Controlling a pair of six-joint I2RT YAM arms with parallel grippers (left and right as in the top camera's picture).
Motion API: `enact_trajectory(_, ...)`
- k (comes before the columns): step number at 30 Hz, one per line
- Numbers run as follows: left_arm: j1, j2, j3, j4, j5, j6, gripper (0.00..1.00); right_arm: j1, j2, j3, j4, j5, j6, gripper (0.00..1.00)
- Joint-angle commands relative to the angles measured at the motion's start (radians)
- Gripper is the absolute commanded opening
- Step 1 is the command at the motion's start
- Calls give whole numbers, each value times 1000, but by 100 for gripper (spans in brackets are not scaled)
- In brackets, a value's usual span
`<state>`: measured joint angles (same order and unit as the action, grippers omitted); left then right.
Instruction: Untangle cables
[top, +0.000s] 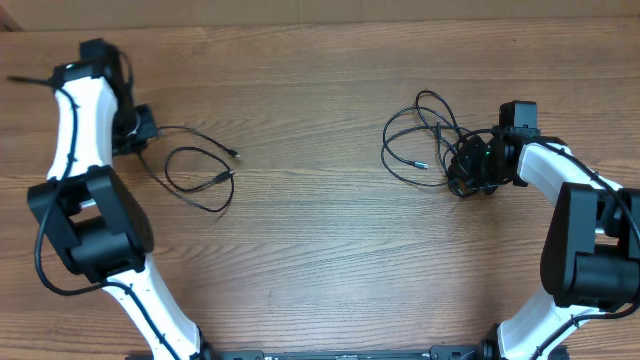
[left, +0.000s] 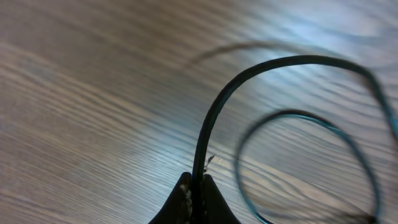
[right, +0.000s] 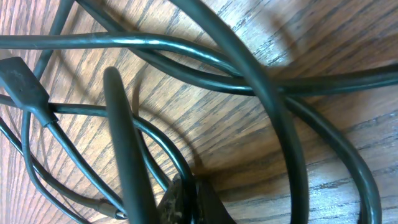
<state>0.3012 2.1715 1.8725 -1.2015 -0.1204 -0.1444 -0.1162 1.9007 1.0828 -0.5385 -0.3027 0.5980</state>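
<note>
Black rubber, pinched tight: the left gripper (left: 194, 185) has its jaws pressed together on 1 thin cable (left: 210, 118). The cable rises straight out of the grip and arcs over into a loose loop on the wooden table (left: 74, 112). Over on the other side, the right gripper (right: 186, 194) is clamped on a strand of the tangled bundle (right: 261, 81). Several cords cross above it, and a plug connector (right: 22, 81) lies at the left edge of the wrist view.

From overhead, the 2 groups sit well apart: the single cable by the left arm (top: 80, 110), the bundle by the right arm (top: 545, 170). So the separating step looks to be in hand, with 1 cord free and the others knotted together. The next move probably calls for drawing the gripped strand slowly away from the pile, so the crossings slip rather than cinch.

The left arm reaches forward along the table's left side, wrist low. The right arm bends inward, its gripper down on the pile's right edge.
</note>
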Motion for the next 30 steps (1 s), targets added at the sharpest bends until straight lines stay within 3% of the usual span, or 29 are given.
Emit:
enact_trajectory(1,55,26,13,-2,25,-36,37,10,34,-36,-13,78,-5,4)
enact_trajectory(3,88,26,13,-2,64,-35,71,10,34,-36,-14,78,-5,4)
enact_trajectory(4,106,26,16,-2,83,-35,80,10,34,-36,-14,78,-5,4)
enact_trajectory(7,149,26,23,-2,179,-35,93,10,34,-36,-14,78,-5,4)
enact_trajectory(9,173,25,31,-11,323,-34,94,10,34,-36,-14,78,-5,4)
enact_trajectory(12,179,25,34,-32,615,51,78,10,34,-36,-14,78,-5,4)
enact_trajectory(14,156,25,34,-44,706,123,59,10,34,-36,-16,78,-5,4)
enact_trajectory(18,69,26,29,-40,632,156,22,10,34,-36,-16,78,-5,4)
enact_trajectory(19,40,26,24,-32,571,156,6,10,34,-36,-16,78,-5,4)
enact_trajectory(22,-42,26,11,-19,394,156,4,10,34,-36,-17,77,-5,8)
enact_trajectory(24,-92,28,8,-12,331,143,7,10,34,-36,-17,78,-5,16)
enact_trajectory(25,-112,30,8,-8,313,127,16,10,34,-36,-17,78,-5,26)
enact_trajectory(26,-132,32,8,-5,293,104,36,10,34,-36,-17,78,-5,37)
enact_trajectory(27,-148,32,8,-2,271,82,47,10,34,-36,-16,78,-5,51)
enact_trajectory(29,-180,32,8,2,216,28,59,10,34,-36,-16,78,-5,82)
enact_trajectory(30,-191,32,8,2,198,9,64,10,34,-36,-17,78,-5,89)
